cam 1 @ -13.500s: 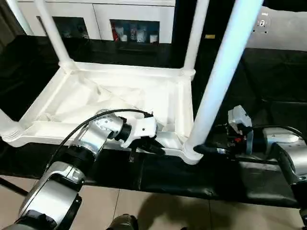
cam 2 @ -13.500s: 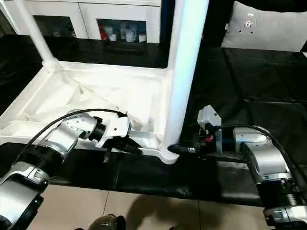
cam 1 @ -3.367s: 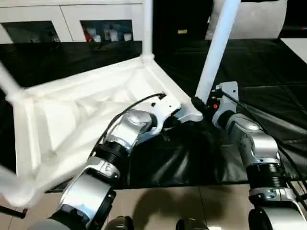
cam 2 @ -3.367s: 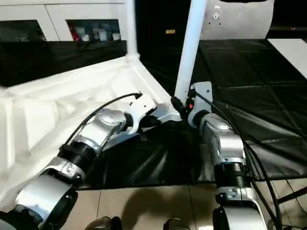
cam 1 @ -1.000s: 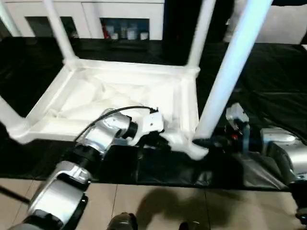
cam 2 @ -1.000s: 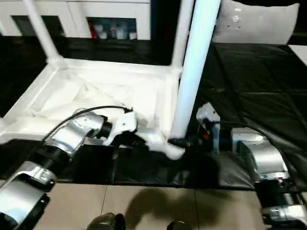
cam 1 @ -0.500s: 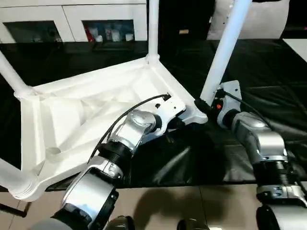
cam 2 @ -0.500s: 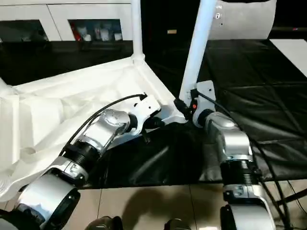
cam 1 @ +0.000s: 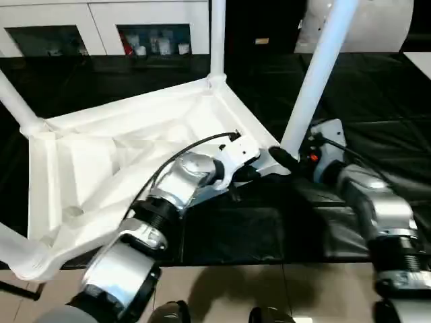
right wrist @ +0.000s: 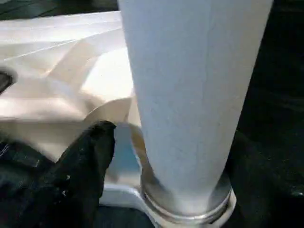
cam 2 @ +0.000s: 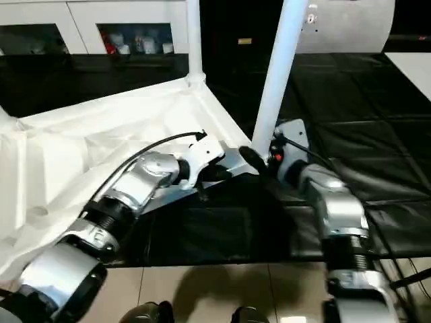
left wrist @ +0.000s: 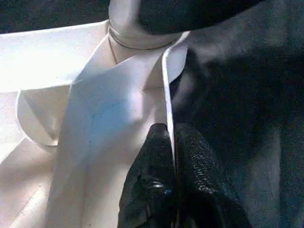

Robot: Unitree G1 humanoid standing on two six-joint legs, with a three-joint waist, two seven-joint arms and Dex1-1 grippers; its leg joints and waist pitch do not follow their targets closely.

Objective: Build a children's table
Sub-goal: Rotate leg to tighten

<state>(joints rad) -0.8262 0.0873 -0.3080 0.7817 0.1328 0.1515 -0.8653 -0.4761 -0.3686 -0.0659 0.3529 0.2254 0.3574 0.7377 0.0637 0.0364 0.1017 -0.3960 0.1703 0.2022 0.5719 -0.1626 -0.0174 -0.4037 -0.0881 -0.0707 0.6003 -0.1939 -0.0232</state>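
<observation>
The children's table point(cam 1: 121, 155) lies upside down on the black cloth, white, its ribbed underside up and its legs standing in the corner sockets. My left gripper point(left wrist: 171, 138) is shut on the thin rim of the top, close to the near right corner point(cam 1: 244, 173). My right gripper point(cam 1: 281, 158) sits at the foot of the near right leg point(cam 1: 316, 74). It is open, and the leg point(right wrist: 190, 95) stands between its jaws. One black finger point(right wrist: 90, 156) stands off the leg's side with a gap. Other legs rise at the far corner point(cam 1: 217, 40) and at the left point(cam 1: 13, 101).
The black-covered worktable point(cam 1: 377, 101) stretches to the right and behind. White cabinets with glass doors point(cam 1: 155, 27) line the back, and a white panel point(cam 2: 350, 27) leans at the back right. Tiled floor point(cam 1: 222, 289) lies below the table's near edge.
My right gripper's fingers are still open around the foot of the leg. My left gripper keeps its pinch on the rim. The view itself has swung.
</observation>
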